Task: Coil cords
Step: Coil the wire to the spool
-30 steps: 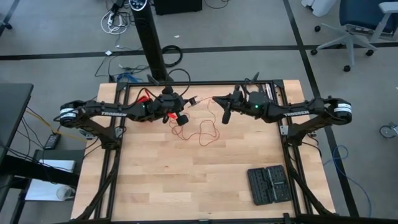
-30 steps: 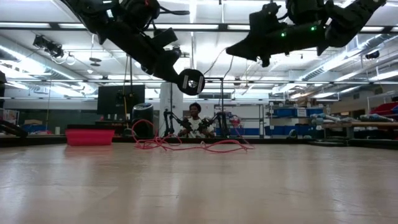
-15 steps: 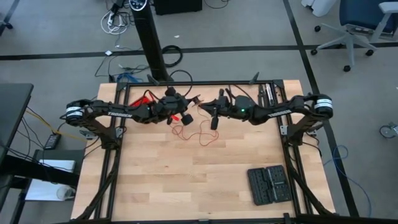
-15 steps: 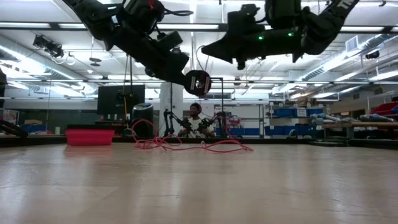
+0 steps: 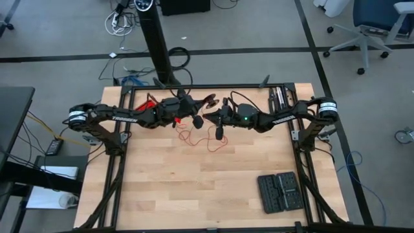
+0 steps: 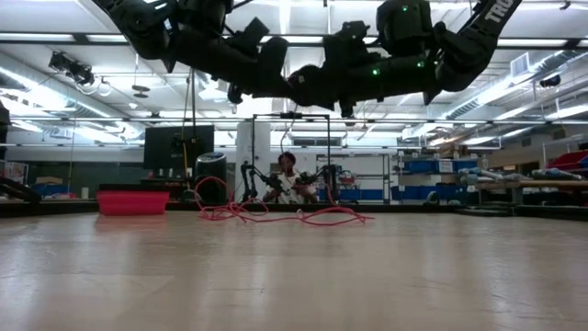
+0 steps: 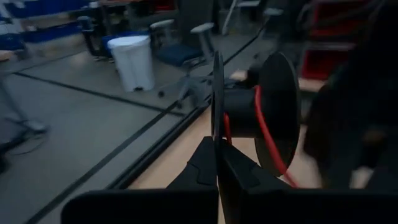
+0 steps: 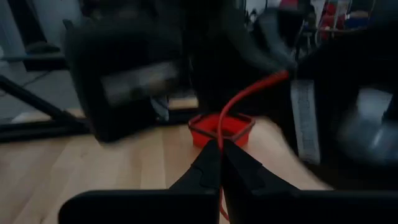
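Step, by judgement: winding. Left gripper (image 7: 217,152) clamps black spool (image 7: 261,118); right gripper (image 8: 219,163) pinches red wire (image 5: 208,141), slack lying on table (image 5: 194,194) below. Next: guide wire round spool under tension.

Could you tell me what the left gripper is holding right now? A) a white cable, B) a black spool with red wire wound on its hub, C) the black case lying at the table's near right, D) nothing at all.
B: in the left wrist view the left gripper is shut on the rim of a black spool with red wire wrapped around its hub.
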